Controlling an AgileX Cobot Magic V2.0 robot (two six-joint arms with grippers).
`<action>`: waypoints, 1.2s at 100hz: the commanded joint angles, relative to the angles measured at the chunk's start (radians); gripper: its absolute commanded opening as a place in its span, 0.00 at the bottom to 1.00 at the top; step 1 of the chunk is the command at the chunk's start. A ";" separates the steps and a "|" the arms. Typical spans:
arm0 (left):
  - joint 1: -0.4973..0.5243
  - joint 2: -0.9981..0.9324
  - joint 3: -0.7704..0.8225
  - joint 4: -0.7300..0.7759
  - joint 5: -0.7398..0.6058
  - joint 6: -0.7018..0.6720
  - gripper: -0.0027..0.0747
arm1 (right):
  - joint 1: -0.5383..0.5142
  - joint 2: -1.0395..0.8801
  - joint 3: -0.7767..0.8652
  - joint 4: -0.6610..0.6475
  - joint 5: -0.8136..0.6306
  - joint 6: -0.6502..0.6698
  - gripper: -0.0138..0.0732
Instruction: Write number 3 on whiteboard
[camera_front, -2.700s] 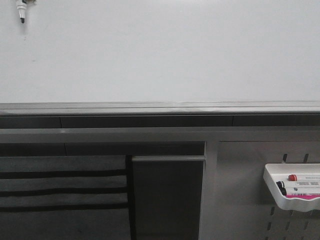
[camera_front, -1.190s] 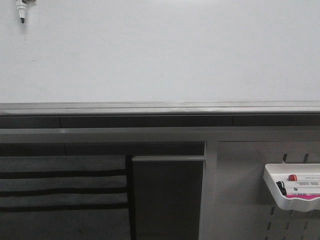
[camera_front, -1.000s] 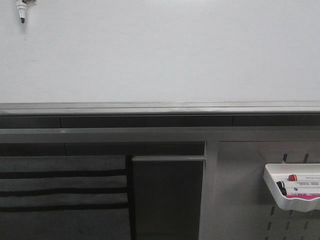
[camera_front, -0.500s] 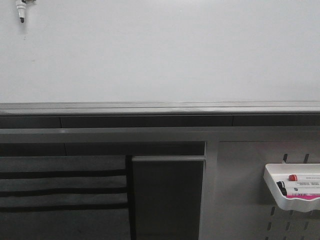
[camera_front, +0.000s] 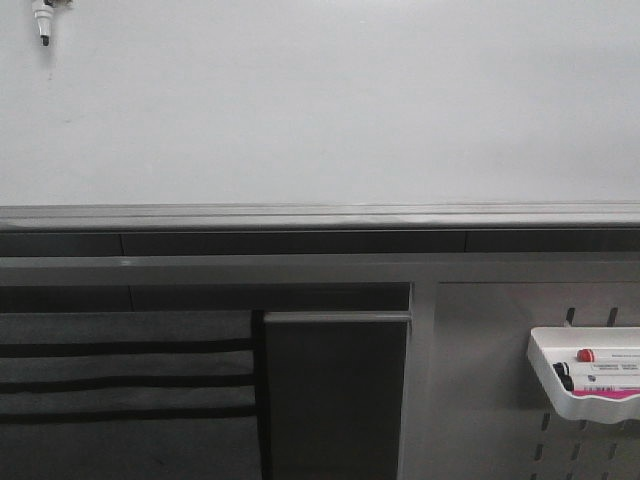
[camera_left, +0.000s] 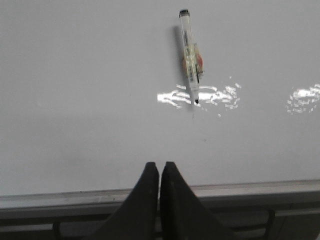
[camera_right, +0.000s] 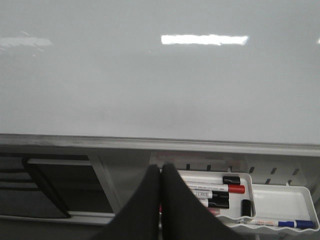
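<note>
Glossy flat whiteboard (camera_front: 330, 110), grey rail

A marker (camera_left: 190, 64) hangs tip-down, its black nib lowest, with a small fixture around the barrel that appears to be a clip. A grey perforated pegboard panel (camera_front: 490, 400) occupies the lower right of the front view. A white plastic tray (camera_right: 280, 202) is mounted on it and has two compartments. One compartment holds several markers (camera_right: 215, 192) lying side by side, with red and black caps. The other holds one blue-capped marker (camera_right: 282, 223). Left of the panel hangs a dark fabric organiser (camera_front: 125, 385) with horizontal black bands, beside a dark flat panel (camera_front: 335, 395).
</note>
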 joint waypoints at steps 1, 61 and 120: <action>-0.004 0.053 -0.036 -0.012 -0.046 0.003 0.01 | -0.006 0.040 -0.035 -0.004 -0.037 -0.013 0.08; -0.004 0.249 -0.036 -0.031 -0.165 0.003 0.53 | -0.006 0.122 -0.035 0.166 -0.027 -0.057 0.49; -0.156 0.738 -0.265 -0.080 -0.381 0.005 0.58 | -0.006 0.338 -0.040 0.857 0.149 -0.627 0.53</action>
